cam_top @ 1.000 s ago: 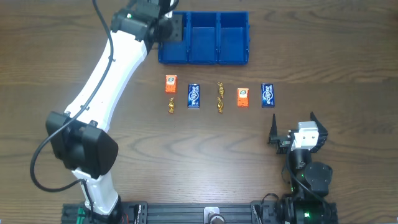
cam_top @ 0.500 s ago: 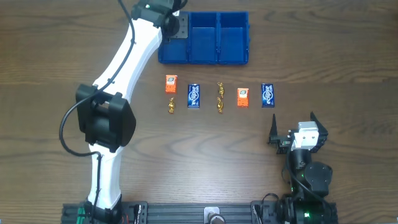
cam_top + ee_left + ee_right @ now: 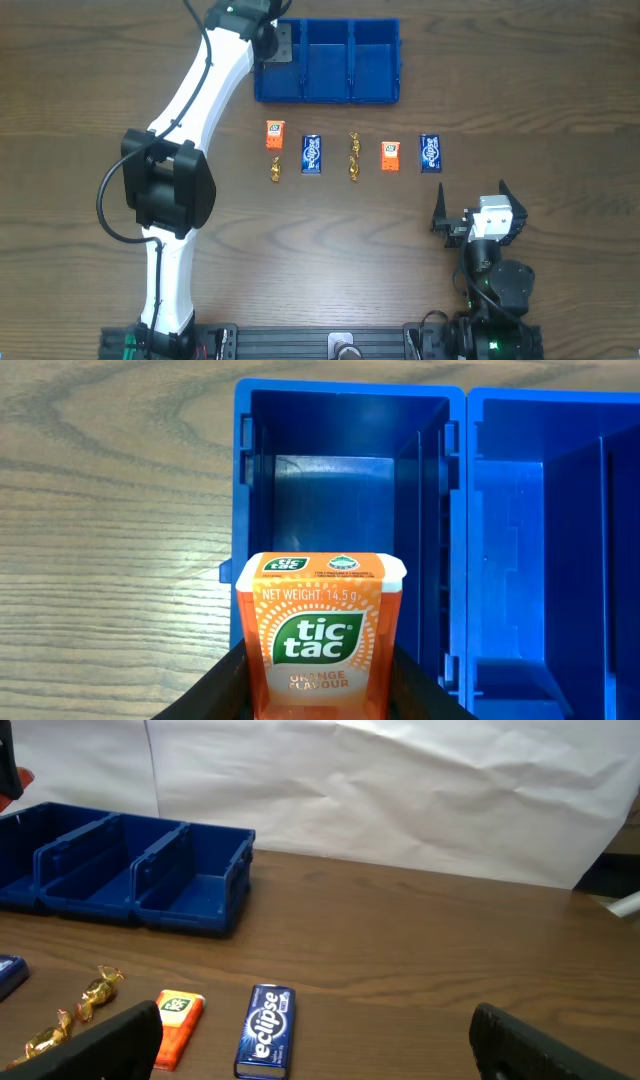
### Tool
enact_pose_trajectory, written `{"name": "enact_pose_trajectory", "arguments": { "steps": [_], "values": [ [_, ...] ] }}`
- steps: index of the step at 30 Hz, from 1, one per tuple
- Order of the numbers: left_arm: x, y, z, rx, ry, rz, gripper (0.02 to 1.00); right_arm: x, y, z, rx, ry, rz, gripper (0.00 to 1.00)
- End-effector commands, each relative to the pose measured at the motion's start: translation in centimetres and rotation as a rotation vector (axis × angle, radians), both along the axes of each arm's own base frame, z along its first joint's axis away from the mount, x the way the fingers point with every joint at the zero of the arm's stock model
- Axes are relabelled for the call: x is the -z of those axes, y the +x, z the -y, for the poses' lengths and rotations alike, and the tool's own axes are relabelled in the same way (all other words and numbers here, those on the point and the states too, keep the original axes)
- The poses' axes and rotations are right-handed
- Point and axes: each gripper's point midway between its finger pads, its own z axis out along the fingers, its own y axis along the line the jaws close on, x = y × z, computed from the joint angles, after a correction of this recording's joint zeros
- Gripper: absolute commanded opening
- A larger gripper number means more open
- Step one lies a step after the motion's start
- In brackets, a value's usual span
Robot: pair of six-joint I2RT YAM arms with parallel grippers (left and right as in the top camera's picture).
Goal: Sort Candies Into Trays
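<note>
Reaching from the near-left corner of the worktop (image 3: 90, 90) towards its far edge, the left arm carries the left gripper (image 3: 276, 40) at the left end of the blue tray (image 3: 350, 95) in the top view. The tray has three compartments side by side. Nearer the middle of the worktop lies a row of sweets: the left orange box (image 3: 275, 134), the left blue pack (image 3: 312, 153), the right orange box (image 3: 390, 156) and the right blue pack (image 3: 431, 152). One gold candy (image 3: 276, 172) lies just below the left orange box, and a gold pair (image 3: 353, 158) lies between the left blue pack and the right orange box. The right gripper (image 3: 472, 205) sits near the near edge, close to the right blue pack, its claw spread apart.

At the left wrist, the left gripper (image 3: 320, 705) is clamped on the held orange box (image 3: 322, 640), which is in the air above the blue tray's (image 3: 350, 390) end compartment.

From the right wrist, the right gripper (image 3: 320, 1055) has its claw wide apart above the worktop (image 3: 420, 960). Just beyond it lie the right blue pack (image 3: 265, 1030), the right orange box (image 3: 175, 1025) beside it, and the gold pair (image 3: 75, 1010). The blue tray (image 3: 190, 910) stands farther off, towards the far edge.
</note>
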Motion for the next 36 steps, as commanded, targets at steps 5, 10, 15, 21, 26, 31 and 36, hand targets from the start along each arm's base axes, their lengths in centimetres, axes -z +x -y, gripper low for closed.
{"name": "enact_pose_trajectory", "arguments": {
  "steps": [5, 10, 15, 21, 26, 31, 36],
  "values": [
    [1.0, 0.5, 0.1, -0.011, 0.000, -0.010, 0.220, 0.2, 0.0, 0.1, 0.003, -0.014, -0.008, 0.998],
    [1.1, 0.4, 0.2, -0.009, -0.002, -0.012, 0.222, 0.2, 0.0, 0.1, 0.003, -0.014, -0.008, 0.998],
    [1.1, 0.4, 0.3, -0.007, -0.002, -0.013, 0.237, 0.2, 0.0, 0.1, 0.003, -0.014, -0.008, 0.998],
    [1.1, 0.4, 0.5, -0.003, -0.002, -0.012, 0.533, 0.2, 0.0, 0.1, 0.003, -0.014, -0.008, 0.998],
    [1.1, 0.3, 0.7, 0.000, -0.002, -0.011, 0.996, 0.2, 0.0, 0.1, 0.003, -0.014, -0.008, 0.998],
    [1.1, 0.3, 0.8, 0.002, -0.002, -0.010, 0.996, 0.2, 0.0, 0.1, 0.003, -0.014, -0.008, 0.998],
    [0.2, -0.1, 1.1, 0.005, -0.008, -0.004, 0.996, 0.2, 0.0, 0.1, 0.003, -0.014, -0.008, 0.996]
  ]
}}
